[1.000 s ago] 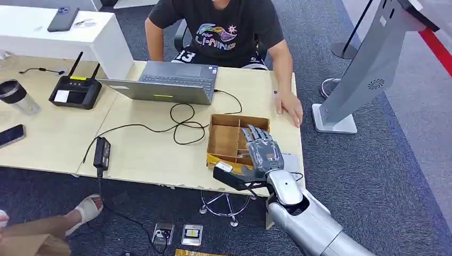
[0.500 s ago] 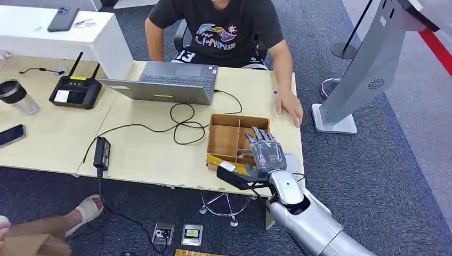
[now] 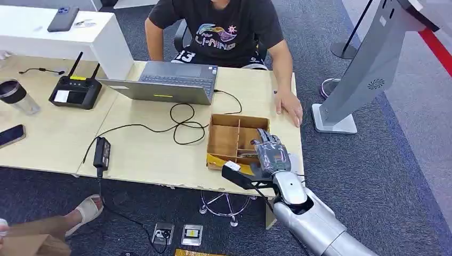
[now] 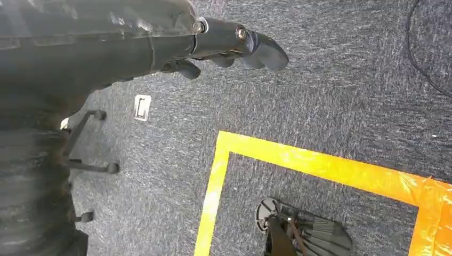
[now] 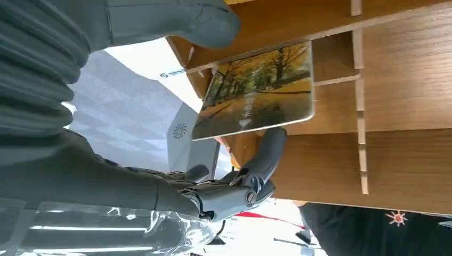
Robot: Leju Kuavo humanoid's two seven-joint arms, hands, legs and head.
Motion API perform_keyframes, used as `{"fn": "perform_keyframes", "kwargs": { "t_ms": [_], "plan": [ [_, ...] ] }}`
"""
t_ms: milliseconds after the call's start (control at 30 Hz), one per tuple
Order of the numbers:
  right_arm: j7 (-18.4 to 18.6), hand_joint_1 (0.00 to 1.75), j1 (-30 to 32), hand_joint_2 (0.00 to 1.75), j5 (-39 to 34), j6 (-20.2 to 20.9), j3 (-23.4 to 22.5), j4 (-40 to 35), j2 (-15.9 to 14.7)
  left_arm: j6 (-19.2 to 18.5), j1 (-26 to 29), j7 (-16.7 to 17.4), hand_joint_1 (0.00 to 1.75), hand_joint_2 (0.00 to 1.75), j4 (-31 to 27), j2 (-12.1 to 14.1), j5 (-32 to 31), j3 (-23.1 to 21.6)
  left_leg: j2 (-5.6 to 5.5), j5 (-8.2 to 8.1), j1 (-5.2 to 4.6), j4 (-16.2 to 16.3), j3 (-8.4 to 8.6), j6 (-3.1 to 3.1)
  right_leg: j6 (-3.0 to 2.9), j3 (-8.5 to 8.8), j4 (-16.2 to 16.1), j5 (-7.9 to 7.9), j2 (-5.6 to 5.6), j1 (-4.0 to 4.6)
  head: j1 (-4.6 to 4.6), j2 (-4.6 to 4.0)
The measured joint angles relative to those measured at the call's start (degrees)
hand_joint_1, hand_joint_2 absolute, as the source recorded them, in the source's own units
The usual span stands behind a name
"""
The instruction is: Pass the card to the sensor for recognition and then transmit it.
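A card printed with autumn trees stands tilted in a compartment of the wooden divided box near the table's front right corner. My right hand reaches into the box's right side. In the right wrist view the card lies between my thumb and a dark finger. The finger touches the card's edge, while a strip of wood shows between thumb and card. My left hand hangs over the carpet and holds nothing. A tall grey slanted stand rises on the floor right of the table.
A seated person rests a hand on the table just beyond the box. A laptop, looped black cables, a power brick and a router lie to the left. A white flat device sits beside the box.
My right hand has shifted slightly rightward over the box's right side, with the fingers lower into the compartment. The person and table items stay still.
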Motion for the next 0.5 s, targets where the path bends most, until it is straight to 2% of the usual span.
{"fn": "perform_keyframes", "kwargs": {
  "t_ms": [33,67,100,133,333,433,467,500],
  "plan": [
    [0.02,0.94,0.04,1.75,-0.02,0.0,-0.02,0.0,-0.07,-0.05,0.0,0.0,0.0,1.75,0.0,0.0,0.0,0.0,0.0,0.0,0.0,0.0,0.0,0.0,0.0,0.0,0.0,0.0,0.0,0.0,-0.02,0.0],
    [0.04,1.29,0.09,1.75,-0.07,0.0,-0.07,0.0,-0.17,-0.09,0.0,-0.02,0.0,1.75,0.0,0.02,0.0,0.0,0.0,0.0,0.0,0.0,0.0,0.0,0.0,0.0,0.0,0.0,0.01,0.0,0.0,0.0],
    [0.07,1.29,0.15,1.75,-0.07,0.02,-0.2,0.0,-0.26,-0.09,0.0,-0.02,0.0,1.75,0.0,0.02,0.0,0.0,0.0,0.0,0.0,0.0,0.0,0.0,0.0,0.0,0.0,0.0,0.01,0.0,0.0,0.0],
    [0.07,1.52,0.21,1.75,-0.07,0.05,-0.35,0.0,-0.37,-0.09,0.0,-0.02,0.0,1.75,0.0,0.02,0.0,0.0,0.0,0.0,0.0,0.0,0.0,0.0,0.0,0.0,0.0,0.0,0.0,0.0,0.0,0.0],
    [0.04,1.29,0.28,1.75,-0.07,0.04,-0.7,0.0,-0.72,-0.02,0.0,-0.02,0.0,1.75,0.0,0.17,0.11,0.0,0.01,0.0,0.0,0.0,0.0,0.0,0.0,0.0,0.0,0.0,0.0,0.0,-0.02,0.0],
    [-0.04,1.31,0.28,1.75,-0.07,-0.09,-0.76,0.0,-0.79,0.02,0.0,-0.02,0.0,1.75,0.0,0.17,0.17,-0.02,0.01,0.0,0.0,0.0,0.0,0.0,0.0,0.0,0.0,0.0,0.0,0.0,0.0,0.0],
    [-0.07,1.22,0.28,1.75,-0.06,-0.09,-0.77,0.0,-0.79,0.02,0.0,-0.04,0.0,1.75,0.0,0.17,0.17,-0.02,0.01,0.0,0.0,0.0,0.0,0.0,0.0,0.0,0.0,0.0,0.0,0.0,0.0,0.0],
    [-0.07,1.22,0.28,1.75,-0.04,-0.09,-0.77,0.0,-0.79,0.04,0.0,-0.04,0.0,1.75,0.0,0.17,0.17,-0.02,0.01,0.0,0.0,0.0,0.0,0.0,0.0,0.0,0.0,0.0,0.01,0.0,-0.02,0.0]
  ]
}}
